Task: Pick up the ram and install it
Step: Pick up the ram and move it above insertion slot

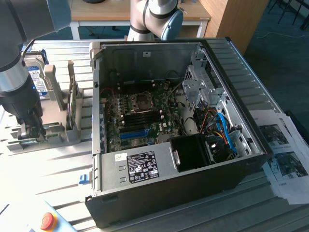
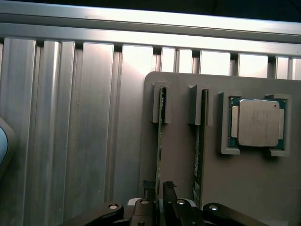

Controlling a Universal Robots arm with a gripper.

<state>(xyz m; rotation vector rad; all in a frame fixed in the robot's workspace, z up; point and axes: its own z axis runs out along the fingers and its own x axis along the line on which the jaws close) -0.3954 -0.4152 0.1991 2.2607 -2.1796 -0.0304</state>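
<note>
Exterior view first, and the table carries the whole job. The open computer case lies on its side at centre with the motherboard exposed inside. Nothing has gone in there yet, by my reading: the install is all still to do, and we're right at the pickup.

Over at the exterior view's left, clear of the case, the arm comes down near-vertical. Its wrist points straight down onto the grey holder.

Now the wrist view, looking down along that holder. Two slim green boards stand edge-on in neighbouring slots, with a processor chip parked in its own pocket beside them.

The ram is the one farther from the chip, and it sits fully seated in its slot, not lifted. The spare stick waits just beside it, untouched.

And the tool is down astride the ram's near end, very close on both faces. Clamped, or only bracketing it? Can't tell from here.
</note>
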